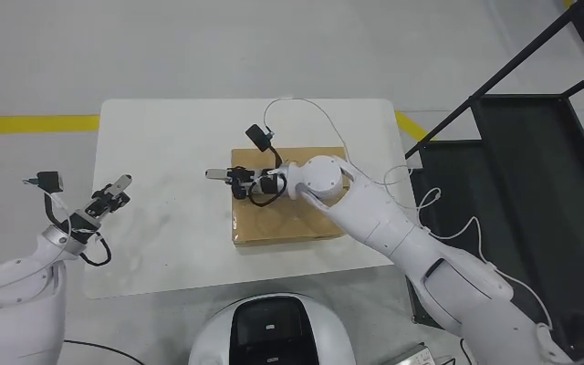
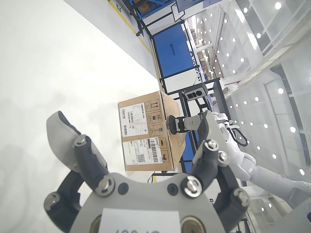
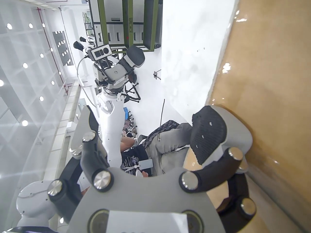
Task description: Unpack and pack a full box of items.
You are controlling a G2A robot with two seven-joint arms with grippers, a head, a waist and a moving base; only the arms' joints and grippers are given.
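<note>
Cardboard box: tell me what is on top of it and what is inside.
On top of the cardboard box, near one edge, is the right gripper, open. The box is closed, so its contents cannot be seen.

Top view looks straight down from overhead, table [image 1: 164,164] mid-frame. Left wrist view faces across the table toward the box [image 2: 145,132], well apart. Right wrist view sits hard against that box; all three share it.
</note>
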